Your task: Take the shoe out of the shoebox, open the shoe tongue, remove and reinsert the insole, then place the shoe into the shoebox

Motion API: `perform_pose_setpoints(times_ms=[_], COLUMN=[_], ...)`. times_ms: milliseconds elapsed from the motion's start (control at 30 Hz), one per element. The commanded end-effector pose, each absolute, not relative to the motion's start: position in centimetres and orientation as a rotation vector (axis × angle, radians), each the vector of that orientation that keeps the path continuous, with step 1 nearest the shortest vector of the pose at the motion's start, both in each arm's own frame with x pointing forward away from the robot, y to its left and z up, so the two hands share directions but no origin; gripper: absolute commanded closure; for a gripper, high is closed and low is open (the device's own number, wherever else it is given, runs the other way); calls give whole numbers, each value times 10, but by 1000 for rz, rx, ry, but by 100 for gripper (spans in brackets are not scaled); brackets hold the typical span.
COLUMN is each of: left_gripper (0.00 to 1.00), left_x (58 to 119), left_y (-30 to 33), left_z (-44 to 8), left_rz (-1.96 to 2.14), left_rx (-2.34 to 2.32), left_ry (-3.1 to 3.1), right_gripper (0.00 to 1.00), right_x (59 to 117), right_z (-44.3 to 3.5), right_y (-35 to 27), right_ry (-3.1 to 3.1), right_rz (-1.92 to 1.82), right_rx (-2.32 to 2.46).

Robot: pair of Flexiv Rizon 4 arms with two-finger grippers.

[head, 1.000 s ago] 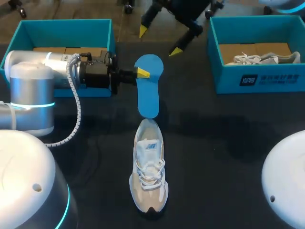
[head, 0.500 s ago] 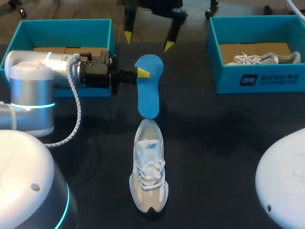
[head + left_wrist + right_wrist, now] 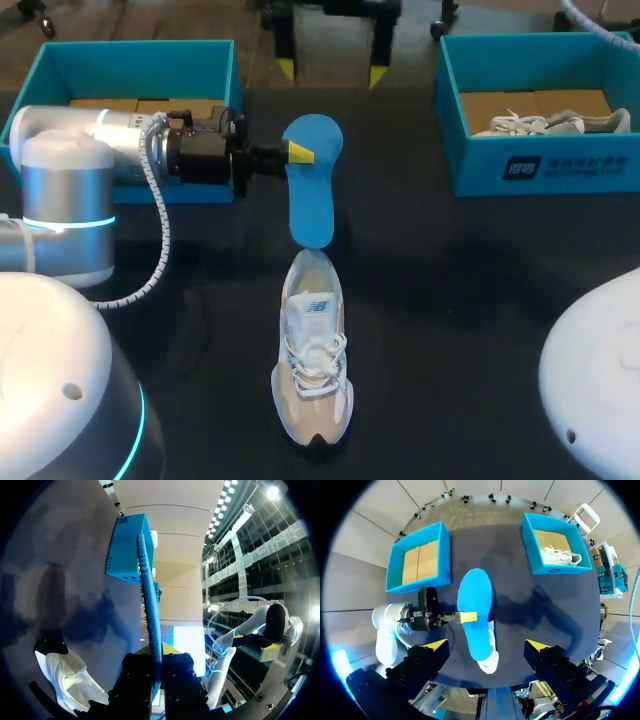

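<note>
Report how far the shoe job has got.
Done: the sneaker stands on the table, and the blue insole is out of it. In hand: the left gripper is shut on the insole, beyond the heel; the right gripper is open. Left: reinserting the insole, then boxing the sneaker.

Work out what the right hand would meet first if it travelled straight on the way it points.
Most likely the blue insole held by the left hand, which lies straight ahead; depth is uncertain.
</note>
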State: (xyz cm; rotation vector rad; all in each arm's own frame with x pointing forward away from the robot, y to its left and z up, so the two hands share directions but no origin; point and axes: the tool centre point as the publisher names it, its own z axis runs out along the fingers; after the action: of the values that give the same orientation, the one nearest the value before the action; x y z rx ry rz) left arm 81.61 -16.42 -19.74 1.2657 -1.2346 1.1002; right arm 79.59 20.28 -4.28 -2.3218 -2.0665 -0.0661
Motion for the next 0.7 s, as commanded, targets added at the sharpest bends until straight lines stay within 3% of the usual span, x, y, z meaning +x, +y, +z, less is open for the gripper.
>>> perform_pose_setpoints(times_ms=[33, 700], left_gripper=[100, 100], left_x=[815, 815], left_y=[-164, -164], left_z=[-197, -197], left_rz=[1100, 1100], left_rx=[1268, 1268], left_ry=[-1236, -1236], right_gripper=[0, 0], right_x=[785, 799], right_z=[-47, -92], right_y=[160, 151], right_ry=[-1771, -1432], right_rz=[-667, -1061], right_rx=[-1963, -1486])
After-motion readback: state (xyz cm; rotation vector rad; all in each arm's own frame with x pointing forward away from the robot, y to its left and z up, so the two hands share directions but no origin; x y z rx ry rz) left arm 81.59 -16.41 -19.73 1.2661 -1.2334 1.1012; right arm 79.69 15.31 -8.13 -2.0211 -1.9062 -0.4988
